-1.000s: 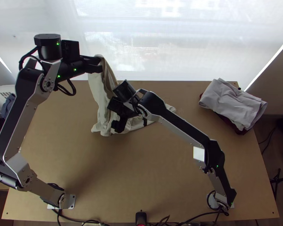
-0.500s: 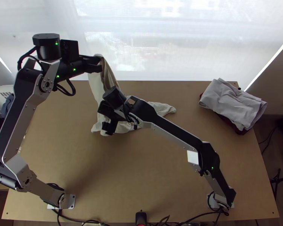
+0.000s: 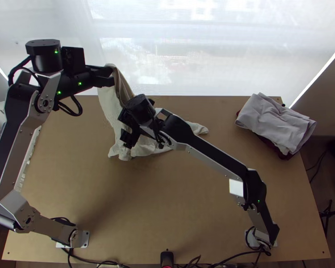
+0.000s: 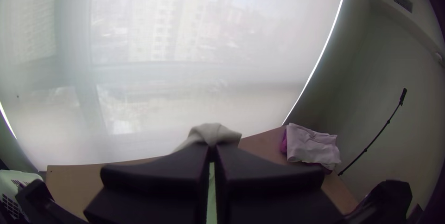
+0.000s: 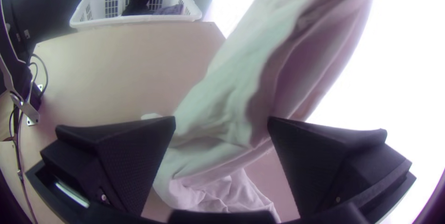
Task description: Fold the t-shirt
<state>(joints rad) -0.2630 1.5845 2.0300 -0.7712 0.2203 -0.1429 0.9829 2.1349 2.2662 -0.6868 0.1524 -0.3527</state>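
Note:
High over the table's far left, my left gripper [image 3: 106,76] holds up one end of the cream t-shirt [image 3: 108,105]. The left wrist view has this gripper [image 4: 212,147] shut, with a bunched bit of t-shirt [image 4: 211,133] rising past its fingertips. From there the cloth hangs down and lies crumpled on the table, partly behind the right arm. My right gripper [image 3: 126,131] is at the hanging part. In the right wrist view the t-shirt [image 5: 232,99] runs between the widely parted fingers of the right gripper [image 5: 221,122], which is open.
A folded grey cloth lies on a dark red one [image 3: 289,154] at the table's far right. In the right wrist view a white basket [image 5: 134,18] with dark clothes stands beyond the table edge. Bare tabletop [image 3: 167,201] spreads between the arm bases.
My left gripper has shifted a little to the left with the t-shirt's raised end. The right gripper has moved left and slightly up the picture, from the cloth's lower part towards its hanging part.

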